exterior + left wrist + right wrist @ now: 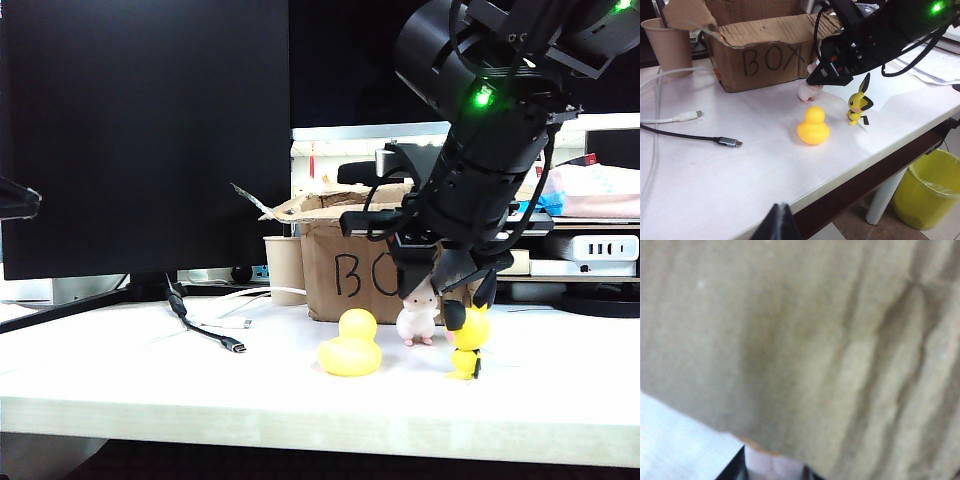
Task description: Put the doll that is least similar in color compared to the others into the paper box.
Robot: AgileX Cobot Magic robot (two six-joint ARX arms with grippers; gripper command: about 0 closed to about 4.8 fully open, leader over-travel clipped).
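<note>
- the paper box [767,55] is brown corrugated card with torn flaps; "BOX" is handwritten in black marker on its front wall, fully readable in the left wrist view, while the exterior view shows only "BO" before the arm covers the rest.
- the doll [417,318], a small white rabbit with a pink tinge, stands on the table [120,370] just in front of the box.
- the right gripper [432,288] is lowered over the doll's head, a black finger on each side of it; the jaws stand narrowly apart, and i cannot tell whether they press the doll.
- in the right wrist view the box wall fills nearly everything, with a pale pink bit of the doll between two dark fingertips at the edge.
- the rubber duck [351,345] sits near the doll; the yellow figure with black ears [466,338] stands just beside the doll.
- the left gripper [781,224] shows only as a dark tip by the table's near edge, well apart from the toys; it is shut on nothing.
- a paper cup [669,44] stands beside the box, and cables [715,140] lie on the table.
</note>
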